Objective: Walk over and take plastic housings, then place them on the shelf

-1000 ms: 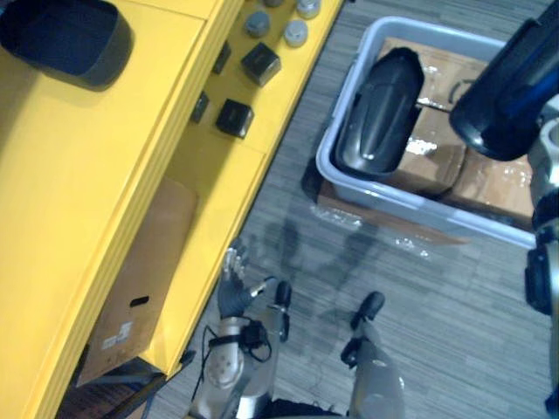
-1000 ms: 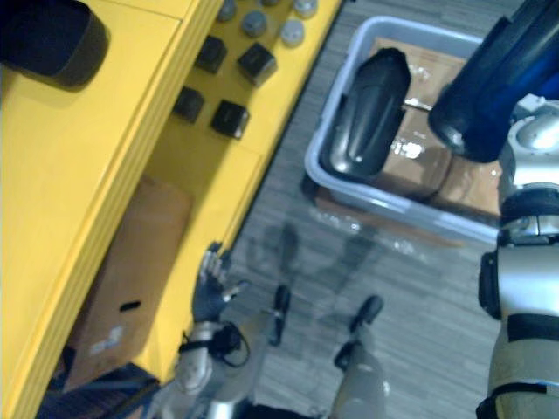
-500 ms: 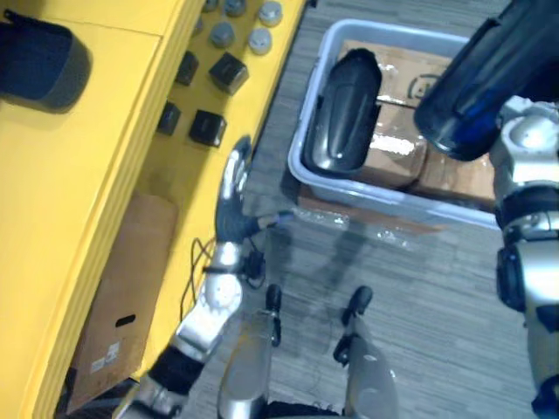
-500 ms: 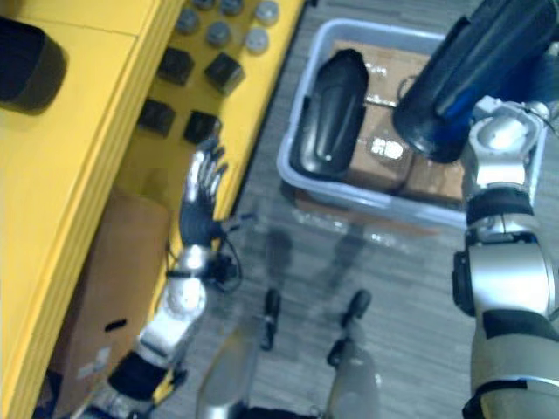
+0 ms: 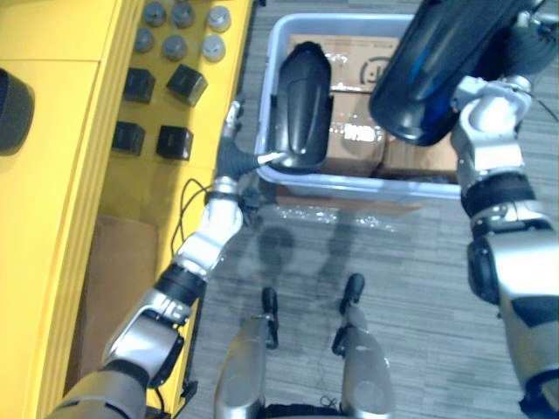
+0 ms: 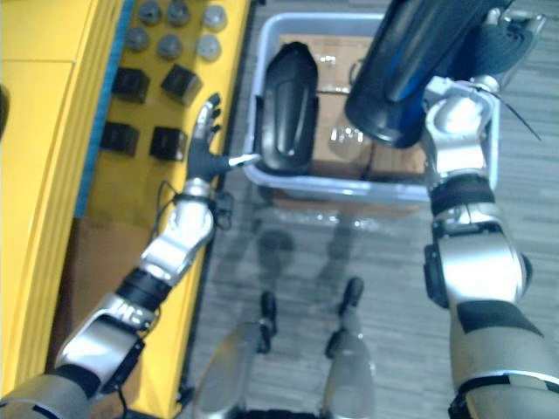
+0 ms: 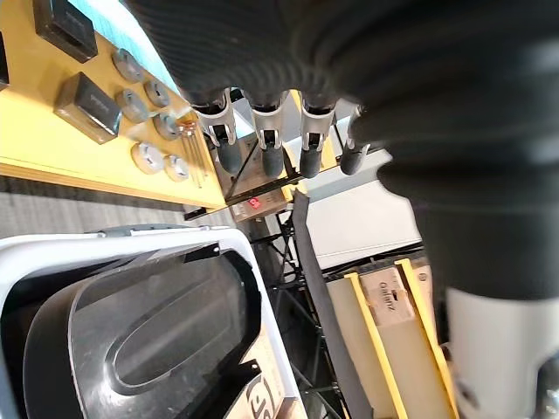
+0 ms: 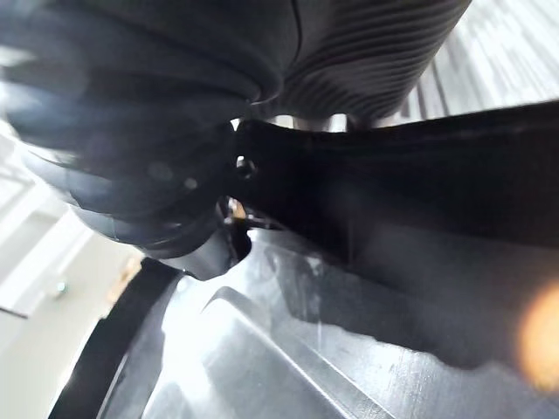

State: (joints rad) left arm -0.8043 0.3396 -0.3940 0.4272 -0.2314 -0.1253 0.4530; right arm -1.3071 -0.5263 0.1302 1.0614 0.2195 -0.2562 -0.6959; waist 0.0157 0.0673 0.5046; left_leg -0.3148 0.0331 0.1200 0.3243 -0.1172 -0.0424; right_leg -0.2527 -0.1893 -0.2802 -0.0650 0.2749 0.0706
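1. The yellow shelf [image 5: 61, 218] runs along the outer side of the left fingers, the side away from the thumb. A flat cardboard box [image 5: 113, 262] lies in its lower level, back behind the wrist.
2. The grey striped floor [image 5: 393, 262] spreads out below both sets of fingers.
3. A pale blue bin [image 5: 367, 183] stands on that floor, on the thumb side of the left fingers and beneath the right ones.
4. The held housing [image 5: 428, 61], a large, dark, glossy shell, hangs in the air over the bin in the right hand [image 6: 502, 44]. The right fingers are closed over its rim, and their tips are hidden behind the shell in the right wrist view.
5. The second housing [image 5: 300, 109], black, lies lengthwise in the bin at the end nearest the left thumb, on top of brown cardboard boxes [image 5: 348, 83].
6. The left hand [image 6: 205, 159] reaches out between shelf and bin. Its fingers [image 7: 268, 153] are straight, slightly spread and hold nothing. The thumb stretches toward the bin's near corner, but I cannot tell whether it touches.
7. Four black blocks [image 5: 174, 141] sit on the shelf just beside the left fingers, on their outer side.
8. Small grey discs [image 5: 215, 45] are clustered on the shelf just past the left fingertips.
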